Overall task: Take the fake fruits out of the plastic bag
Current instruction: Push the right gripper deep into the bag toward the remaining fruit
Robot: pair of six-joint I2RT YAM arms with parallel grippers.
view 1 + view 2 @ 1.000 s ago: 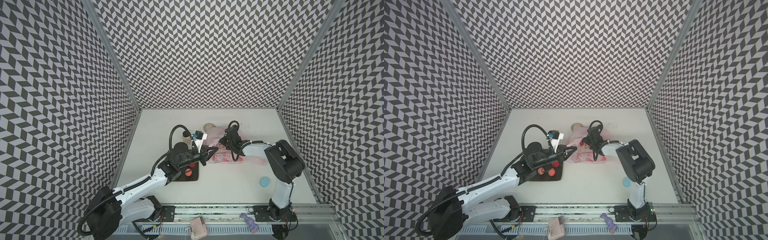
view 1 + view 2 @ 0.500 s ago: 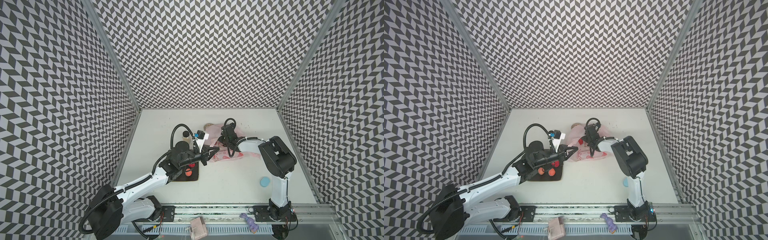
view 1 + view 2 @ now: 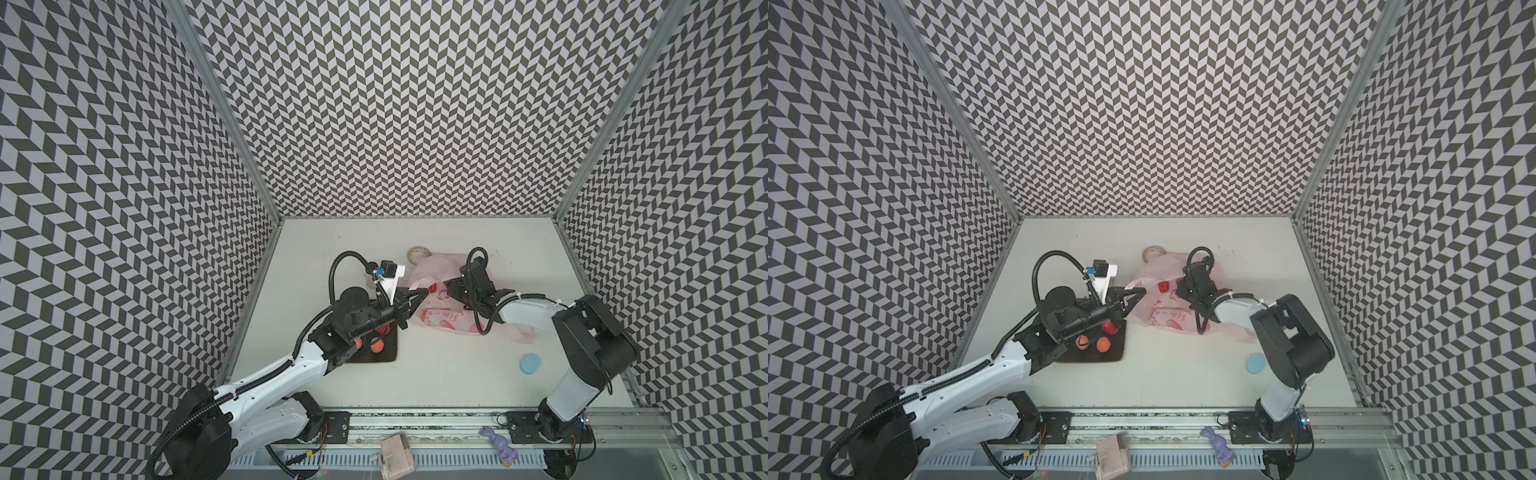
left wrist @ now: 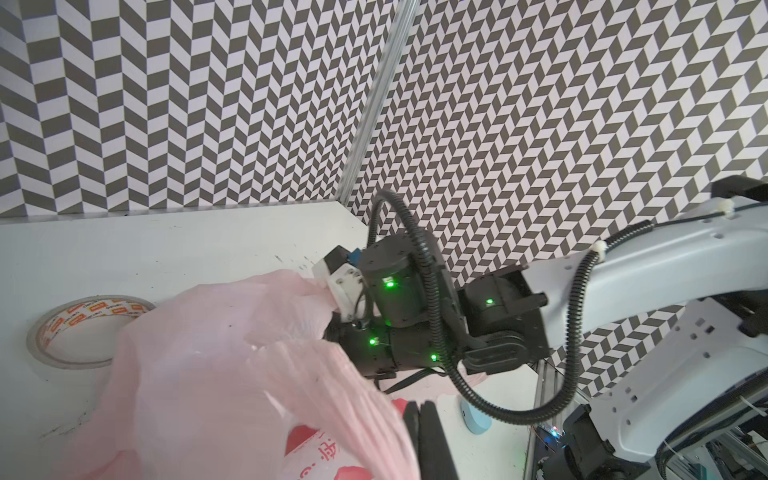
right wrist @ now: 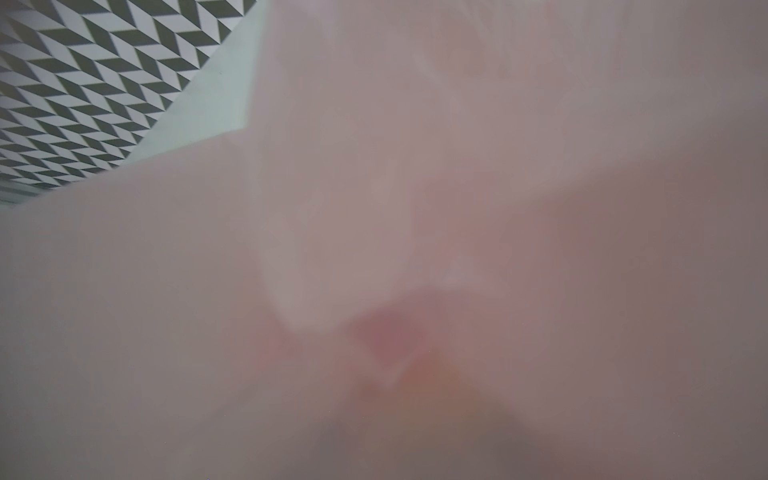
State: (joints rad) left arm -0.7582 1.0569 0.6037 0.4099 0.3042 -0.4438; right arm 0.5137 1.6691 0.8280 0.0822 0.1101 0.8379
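Chevron-patterned walls [image 3: 374, 124] close in 3 sides of the white worktop [image 3: 436, 374]. The biggest loose thing on it is the pink plastic bag [image 3: 440, 269], crumpled toward the back. The left claw [image 3: 424, 291] is pinched tight on a strip of the bag's edge. The right claw [image 3: 451, 288] is pushed in among the folds. Film covers its wrist camera, so I cannot tell how wide it stands or whether it has hold of anything.

Left of the bag, partly hidden under the left arm [image 3: 282, 374], sits a black tray [image 3: 388, 357]. A roll of tape [image 3: 418, 252] lies against the bag's far side. A blue oval pad [image 3: 530, 364] sits well apart from the bag, near the right arm [image 3: 528, 318].

On the tray are 2 peach balls [image 3: 1103, 344] and 1 strawberry [image 3: 1110, 327]. Another strawberry [image 3: 1163, 286] lies in the bag, between the claws.
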